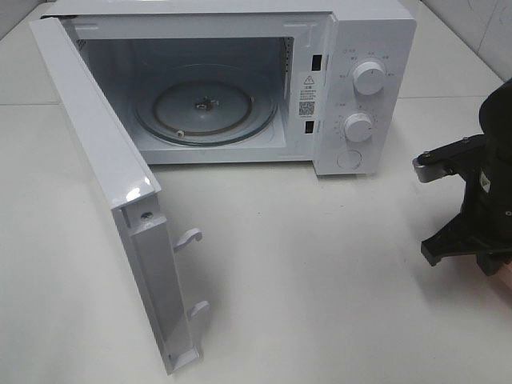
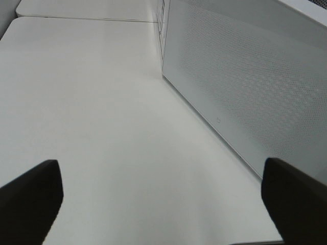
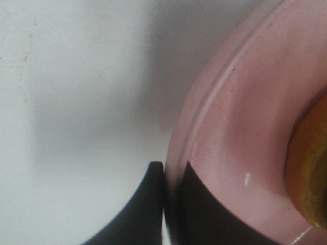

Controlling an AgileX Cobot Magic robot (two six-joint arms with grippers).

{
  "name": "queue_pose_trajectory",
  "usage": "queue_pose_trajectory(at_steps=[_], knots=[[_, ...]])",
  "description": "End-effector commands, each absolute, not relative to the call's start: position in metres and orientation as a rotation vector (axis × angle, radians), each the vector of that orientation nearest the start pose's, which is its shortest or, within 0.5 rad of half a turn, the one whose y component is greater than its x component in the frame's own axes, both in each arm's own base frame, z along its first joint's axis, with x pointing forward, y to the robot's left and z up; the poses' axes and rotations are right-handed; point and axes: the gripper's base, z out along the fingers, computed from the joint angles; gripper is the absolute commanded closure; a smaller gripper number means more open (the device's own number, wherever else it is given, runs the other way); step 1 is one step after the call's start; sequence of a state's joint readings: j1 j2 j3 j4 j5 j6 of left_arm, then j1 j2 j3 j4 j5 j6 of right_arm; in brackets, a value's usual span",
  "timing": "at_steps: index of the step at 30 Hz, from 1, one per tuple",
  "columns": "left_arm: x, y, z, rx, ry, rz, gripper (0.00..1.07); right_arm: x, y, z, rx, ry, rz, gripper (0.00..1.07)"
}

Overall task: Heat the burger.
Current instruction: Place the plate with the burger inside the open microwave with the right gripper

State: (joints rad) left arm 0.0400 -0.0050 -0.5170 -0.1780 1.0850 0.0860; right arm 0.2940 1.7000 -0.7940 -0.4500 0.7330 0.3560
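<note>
Only a sliver of the burger [image 3: 309,168] shows, a glossy orange bun edge at the border of the right wrist view. It rests on a pink round plate [image 3: 240,112]. My right gripper [image 3: 172,176] is shut on that plate's rim, one dark finger outside and one inside. In the exterior high view only the right arm [image 1: 478,200] appears, at the right edge, and the burger is out of frame there. My left gripper [image 2: 163,204] stands wide open with nothing between its fingers, low over the table beside the microwave door [image 2: 245,76].
The white microwave [image 1: 364,36] stands at the back with its door [image 1: 88,136] swung fully open toward the left front. Its glass turntable [image 1: 232,112] is bare. Two knobs are on the right panel. White table surface [image 1: 320,280] spreads in front.
</note>
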Motion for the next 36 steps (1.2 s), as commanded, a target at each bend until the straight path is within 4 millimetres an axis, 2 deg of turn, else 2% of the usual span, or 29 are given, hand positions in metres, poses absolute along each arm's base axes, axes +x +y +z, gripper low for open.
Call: queue_pose_trajectory(at_steps=[1, 6, 24, 30, 32, 36], knots=[[-0.011, -0.015, 0.282, 0.06, 2.004, -0.147, 0.09, 0.26, 0.051, 0.153, -0.455, 2.947, -0.526, 1.07], [-0.011, -0.015, 0.282, 0.06, 2.004, -0.147, 0.09, 0.253, 0.058, 0.171, -0.484, 2.894, -0.584, 1.07], [-0.011, -0.015, 0.282, 0.06, 2.004, -0.147, 0.09, 0.232, 0.073, 0.195, -0.577, 2.848, -0.695, 1.07], [-0.011, -0.015, 0.282, 0.06, 2.004, -0.147, 0.09, 0.216, 0.073, 0.192, -0.624, 2.847, -0.703, 1.07], [-0.011, -0.015, 0.282, 0.06, 2.004, -0.147, 0.09, 0.204, 0.067, 0.189, -0.609, 2.862, -0.699, 1.07], [-0.011, -0.015, 0.282, 0.06, 2.004, -0.147, 0.09, 0.196, 0.062, 0.188, -0.6, 2.866, -0.701, 1.07]])
